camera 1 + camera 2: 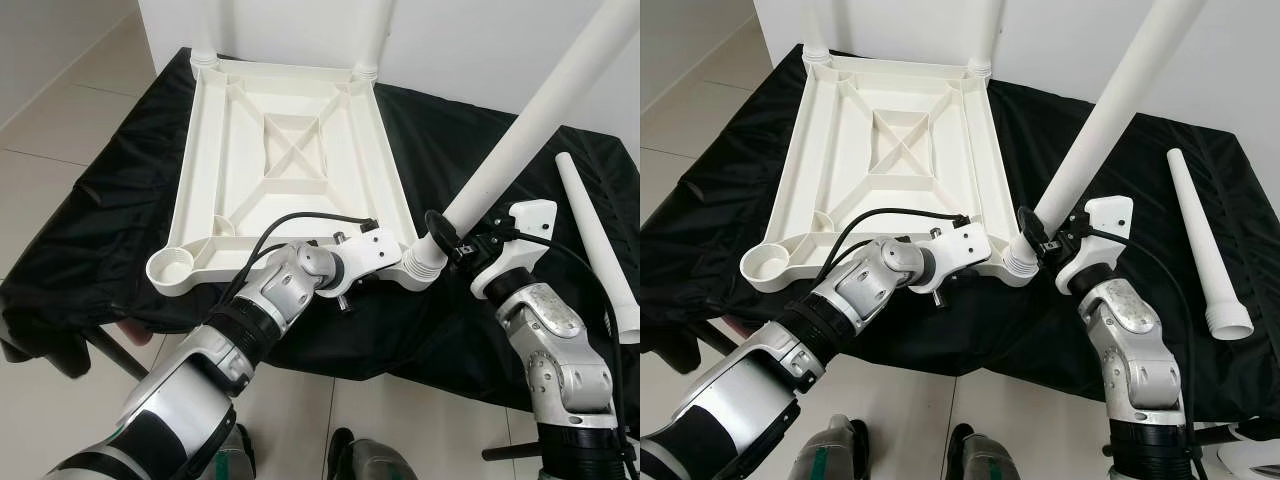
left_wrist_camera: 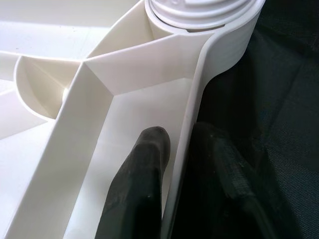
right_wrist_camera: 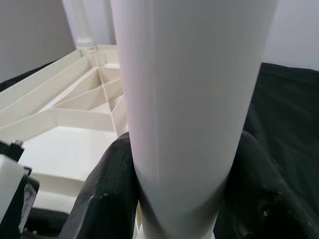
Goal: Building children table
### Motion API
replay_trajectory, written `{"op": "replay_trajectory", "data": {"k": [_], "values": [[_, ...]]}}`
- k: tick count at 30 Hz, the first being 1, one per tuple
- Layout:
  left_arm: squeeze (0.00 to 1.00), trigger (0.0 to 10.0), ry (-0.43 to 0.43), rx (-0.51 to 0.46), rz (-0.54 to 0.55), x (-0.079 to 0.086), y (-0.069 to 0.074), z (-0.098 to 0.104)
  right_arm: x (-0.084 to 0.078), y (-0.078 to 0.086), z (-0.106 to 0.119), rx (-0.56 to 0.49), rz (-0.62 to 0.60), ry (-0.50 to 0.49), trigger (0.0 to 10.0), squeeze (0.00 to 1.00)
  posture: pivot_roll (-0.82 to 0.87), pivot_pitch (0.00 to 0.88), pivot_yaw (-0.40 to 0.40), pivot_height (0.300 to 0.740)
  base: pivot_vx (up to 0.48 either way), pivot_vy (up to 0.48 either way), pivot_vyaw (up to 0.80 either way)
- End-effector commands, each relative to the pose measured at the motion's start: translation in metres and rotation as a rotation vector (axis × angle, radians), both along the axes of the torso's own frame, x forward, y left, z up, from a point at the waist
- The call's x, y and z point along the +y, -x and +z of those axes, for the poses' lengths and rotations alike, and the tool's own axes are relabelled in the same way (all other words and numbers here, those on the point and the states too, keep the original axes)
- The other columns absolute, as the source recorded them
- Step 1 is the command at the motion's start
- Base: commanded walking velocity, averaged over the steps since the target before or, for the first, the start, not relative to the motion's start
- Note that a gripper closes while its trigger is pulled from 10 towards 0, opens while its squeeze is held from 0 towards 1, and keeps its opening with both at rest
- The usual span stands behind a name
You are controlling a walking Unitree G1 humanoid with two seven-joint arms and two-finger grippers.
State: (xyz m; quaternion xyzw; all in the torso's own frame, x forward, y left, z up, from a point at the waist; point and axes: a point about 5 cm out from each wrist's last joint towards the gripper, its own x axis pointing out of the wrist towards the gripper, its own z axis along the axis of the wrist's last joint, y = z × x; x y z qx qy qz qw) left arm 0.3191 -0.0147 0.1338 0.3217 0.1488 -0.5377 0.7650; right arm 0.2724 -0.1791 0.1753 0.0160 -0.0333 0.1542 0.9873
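White plastic table top (image 1: 290, 150) lies upside down on black cloth (image 1: 120, 200). Right gripper (image 1: 450, 243) clamps long white plastic leg tube (image 1: 520, 130) just above near-right corner socket (image 1: 425, 262); tube axis leans up and right, needs uprighting. Left gripper (image 2: 172, 164) pinches table rim beside socket. Spare leg (image 1: 600, 250) lies further right.

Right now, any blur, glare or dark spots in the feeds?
Eye views: sharp, evenly lit, black cloth keeps little detail. Left wrist view: fingers soft, too close to focus; rim sharp. Right wrist view: leg near and blurred, tabletop behind soft.
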Motion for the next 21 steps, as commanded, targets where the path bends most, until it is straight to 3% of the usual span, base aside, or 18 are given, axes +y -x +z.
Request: {"op": "replay_trajectory", "data": {"k": [1, 21], "values": [[0.00, 10.0, 0.019, -0.069, -0.096, -0.018, 0.005, 0.019, 0.011, 0.001, -0.030, 0.153, 0.020, -0.014, 10.0, 0.00, 0.00, 0.087, -0.050, 0.740, 0.000, 0.000, 0.00], [0.00, 10.0, 0.019, -0.078, -0.095, -0.016, 0.004, 0.022, 0.037, 0.002, -0.027, 0.093, -0.139, -0.065, 10.0, 0.00, 0.01, 0.091, -0.052, 0.740, 0.000, 0.000, 0.00]]}}
